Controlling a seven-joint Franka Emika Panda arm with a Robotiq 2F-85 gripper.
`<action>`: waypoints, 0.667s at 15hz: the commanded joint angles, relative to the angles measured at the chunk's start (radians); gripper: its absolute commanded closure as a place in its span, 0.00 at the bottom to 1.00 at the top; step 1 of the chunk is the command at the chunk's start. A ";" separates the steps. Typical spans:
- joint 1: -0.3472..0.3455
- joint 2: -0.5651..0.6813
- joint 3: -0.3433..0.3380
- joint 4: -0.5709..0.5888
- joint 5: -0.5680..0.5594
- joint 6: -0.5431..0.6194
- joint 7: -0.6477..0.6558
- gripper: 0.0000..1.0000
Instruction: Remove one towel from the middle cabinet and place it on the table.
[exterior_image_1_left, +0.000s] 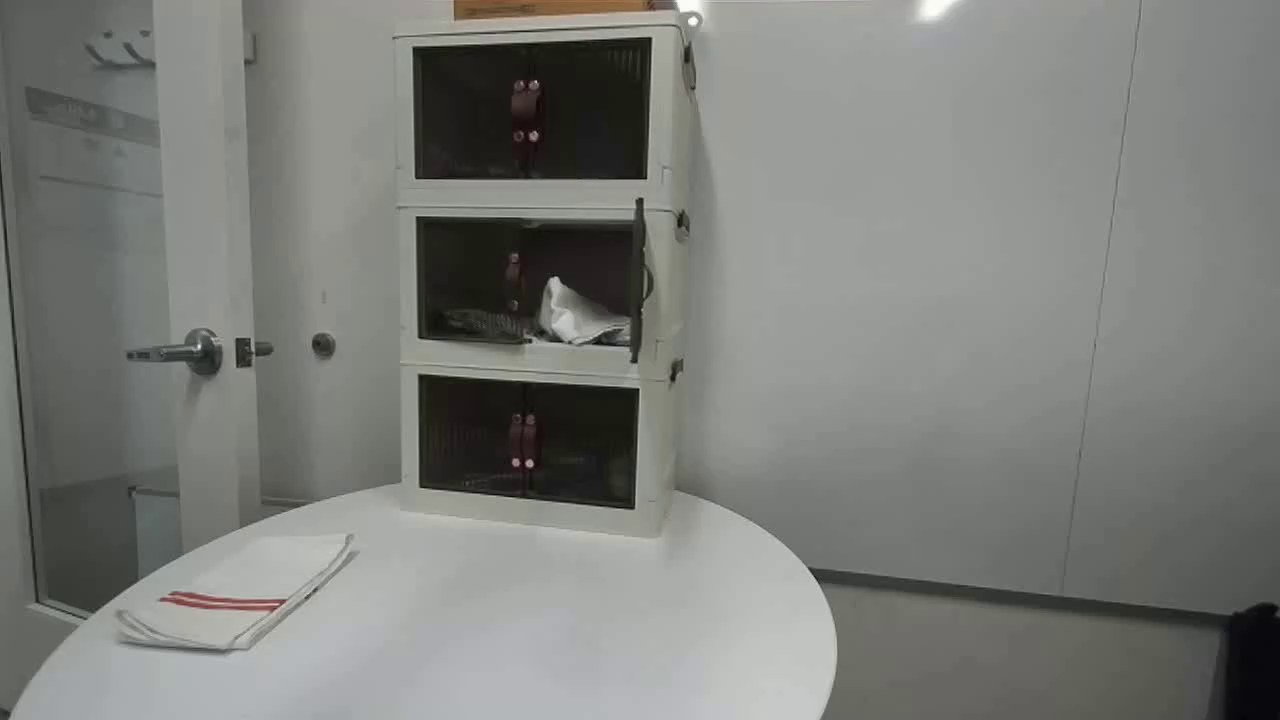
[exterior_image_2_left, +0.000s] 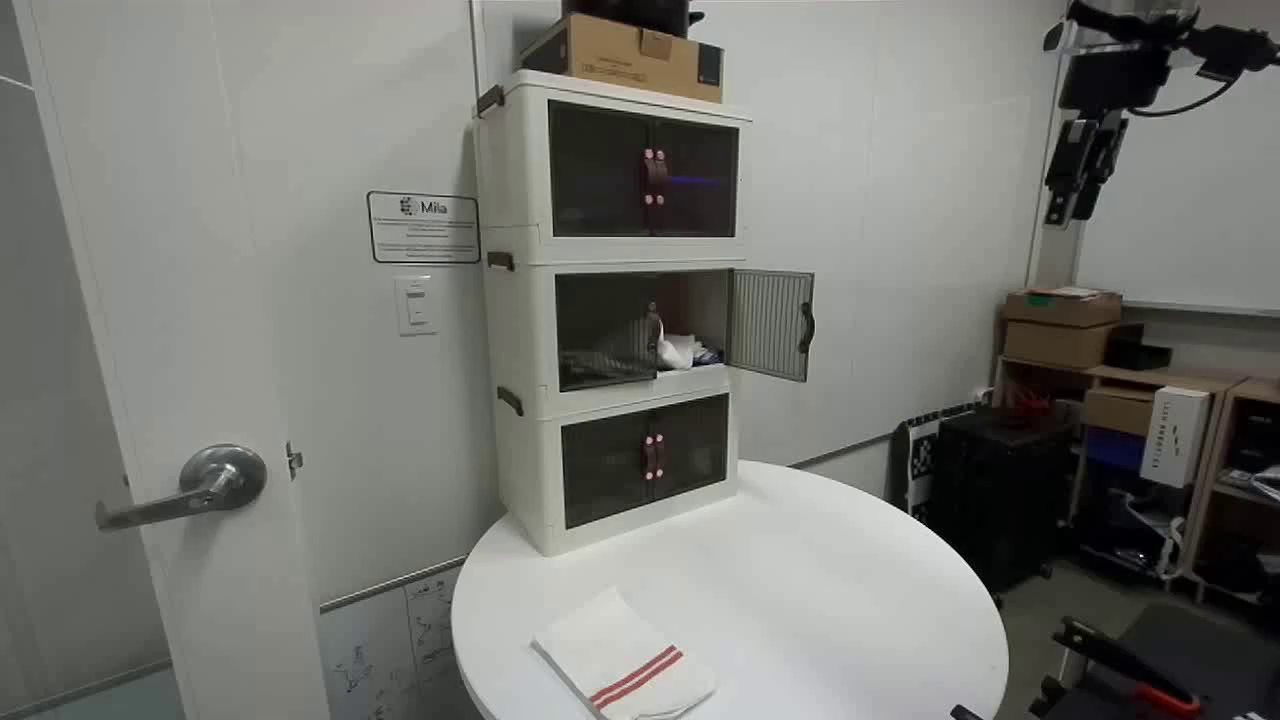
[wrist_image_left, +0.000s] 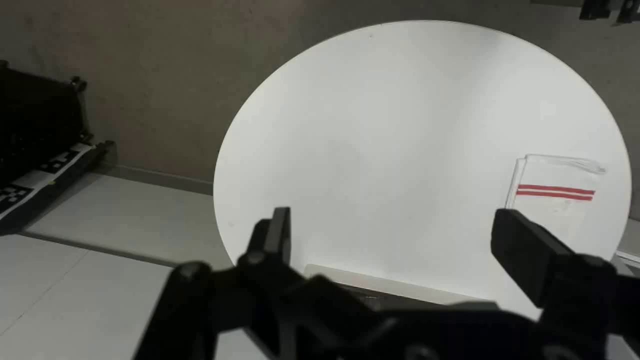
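Past one of the widely parted fingers (wrist_image_left: 525, 255) of the gripper (wrist_image_left: 393, 220), and partly masked by it in the wrist view, a folded white towel (wrist_image_left: 560, 210) with two red stripes lies flat on the round table (wrist_image_left: 380, 125). The fingers hold nothing; tabletop shows between their tips. In an exterior view they point roughly downward, well apart from the towel and from the middle cabinet (exterior_image_2_left: 515, 335), where crumpled white cloth (exterior_image_1_left: 580, 315) sits beside a swung-out door (exterior_image_2_left: 775, 325). Presumably the folded piece is the required towel and placing is complete. Handling (inferred): light, limp, unbreakable; little tendency to slip once several layers are pinched. Should it need adjusting, the layered edge nearest the gap between the fingers offers the best hold; pinching the top ply alone would probably unfold it. Were the cabinet cloth wanted instead, its raised peak would come most readily between the fingers, though neighbouring folds might drag along.
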 joint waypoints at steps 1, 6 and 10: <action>0.012 -0.001 -0.007 0.004 -0.007 -0.005 0.007 0.00; 0.080 0.063 0.025 -0.025 0.050 0.177 0.075 0.00; 0.167 0.199 0.025 -0.017 0.117 0.352 0.053 0.00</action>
